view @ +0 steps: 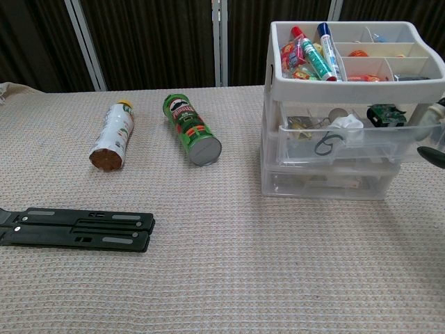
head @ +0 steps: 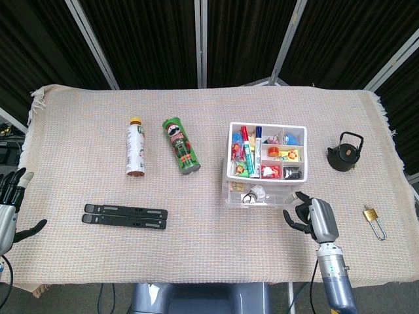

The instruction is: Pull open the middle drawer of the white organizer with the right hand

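Note:
The white organizer [head: 230,152] stands right of the table's middle, its top tray [view: 348,89] full of markers and small items. Under that tray a clear drawer [view: 348,147] sticks out toward me, the highest of the drawers. A black loop, a white piece and a green piece lie inside it. The head view shows the same drawer [head: 258,196] poking out at the front. My right hand [head: 313,219] has its fingers curled on the drawer's right front corner; the chest view shows only the edge of the hand [view: 432,154]. My left hand [head: 6,212] hangs off the table's left edge, fingers spread, holding nothing.
A black teapot [head: 345,152] sits right of the organizer and a brass padlock [head: 373,219] lies near the right edge. A green Pringles can [head: 181,145] and a bottle [head: 135,146] lie on their sides at centre left. A black folded stand [head: 124,216] lies front left.

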You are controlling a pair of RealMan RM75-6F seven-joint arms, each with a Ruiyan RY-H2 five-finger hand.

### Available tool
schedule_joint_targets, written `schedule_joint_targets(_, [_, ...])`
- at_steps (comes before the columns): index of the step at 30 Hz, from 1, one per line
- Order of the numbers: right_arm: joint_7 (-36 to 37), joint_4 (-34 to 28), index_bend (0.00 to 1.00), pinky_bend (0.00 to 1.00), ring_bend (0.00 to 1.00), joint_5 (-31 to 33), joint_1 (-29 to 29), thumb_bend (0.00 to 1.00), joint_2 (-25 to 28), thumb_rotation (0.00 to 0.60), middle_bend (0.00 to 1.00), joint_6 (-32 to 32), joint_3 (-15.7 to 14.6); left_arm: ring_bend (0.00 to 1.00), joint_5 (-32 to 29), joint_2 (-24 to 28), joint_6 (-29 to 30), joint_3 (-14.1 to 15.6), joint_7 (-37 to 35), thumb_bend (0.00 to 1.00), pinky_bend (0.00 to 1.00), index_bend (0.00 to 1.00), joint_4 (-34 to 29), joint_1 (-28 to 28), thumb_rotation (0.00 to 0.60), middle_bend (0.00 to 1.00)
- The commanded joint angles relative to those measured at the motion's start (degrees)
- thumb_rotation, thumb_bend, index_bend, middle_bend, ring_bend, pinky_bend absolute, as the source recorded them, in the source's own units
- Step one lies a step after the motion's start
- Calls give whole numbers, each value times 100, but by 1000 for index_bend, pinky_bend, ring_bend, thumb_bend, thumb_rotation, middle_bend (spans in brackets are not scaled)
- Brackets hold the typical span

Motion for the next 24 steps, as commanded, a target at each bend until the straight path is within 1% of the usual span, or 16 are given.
schedule_joint_targets(1, [57,-31,590,694,824,-13,-31,293,42,600,820,0,-42,0,2,-3,-4,2,10,0,0,0,0,-2,600,0])
schedule_joint_targets(16, [513,-13,599,693,824,-501,-315,294,147,600,821,293,-397,0,41,-6,21,16,58,0,0,0,-34,4,600,0])
schedule_joint_targets(24, [584,-53,600,693,824,-716,-408,294,145,600,820,397,-543,0,34,2,21,13,43,0,0,0,-40,6,600,0])
